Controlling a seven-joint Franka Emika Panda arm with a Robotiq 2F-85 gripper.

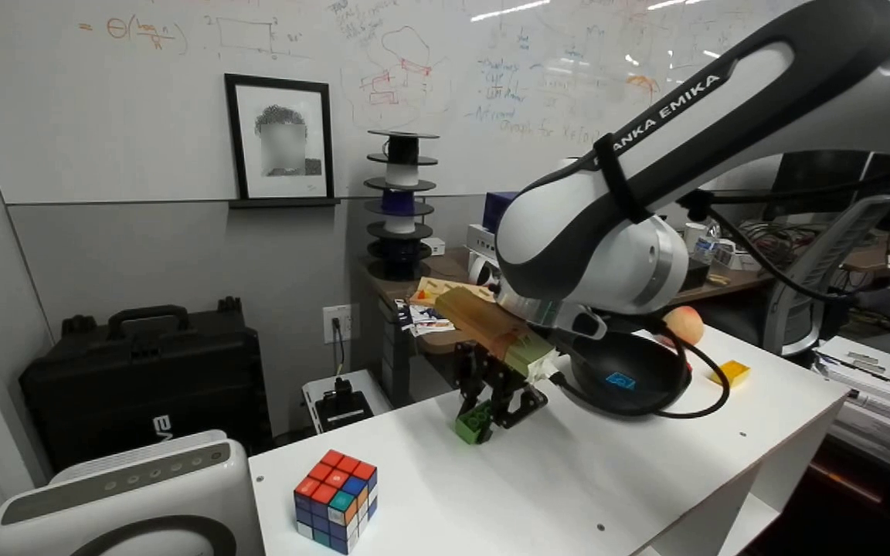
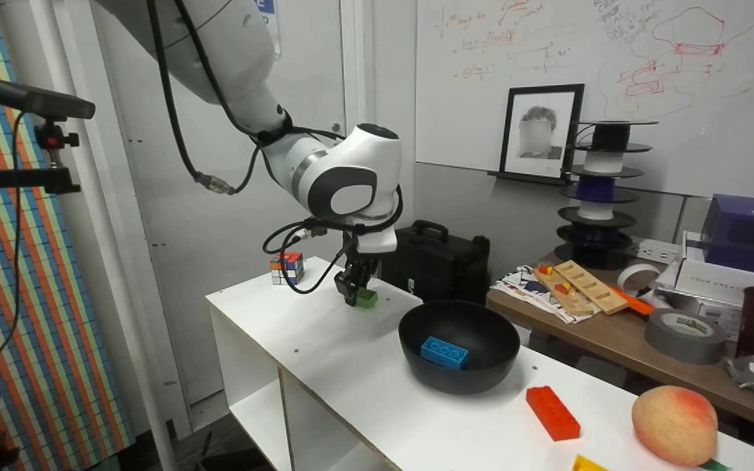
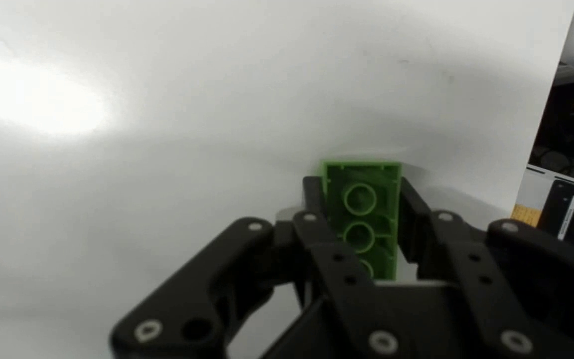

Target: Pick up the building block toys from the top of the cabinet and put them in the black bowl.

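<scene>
My gripper (image 1: 484, 413) is shut on the green block (image 1: 473, 425), low over the white cabinet top (image 1: 445, 494). In the wrist view the fingers (image 3: 360, 204) touch both long sides of the green block (image 3: 359, 219), whose hollow underside faces the camera. I cannot tell whether it touches the cabinet. The block also shows in an exterior view (image 2: 367, 299). The black bowl (image 2: 491, 333) stands on the cabinet, with the blue block (image 2: 444, 353) inside; the blue block also shows in an exterior view (image 1: 620, 381). The yellow block (image 1: 731, 374) lies past the bowl.
A red block (image 2: 553, 413) and an orange ball-like peach (image 2: 675, 425) lie beyond the bowl. A puzzle cube (image 1: 335, 498) sits at the cabinet's other end. A cluttered brown desk (image 2: 612, 343) stands alongside. The arm's cable (image 1: 711, 409) loops in front of the bowl in an exterior view.
</scene>
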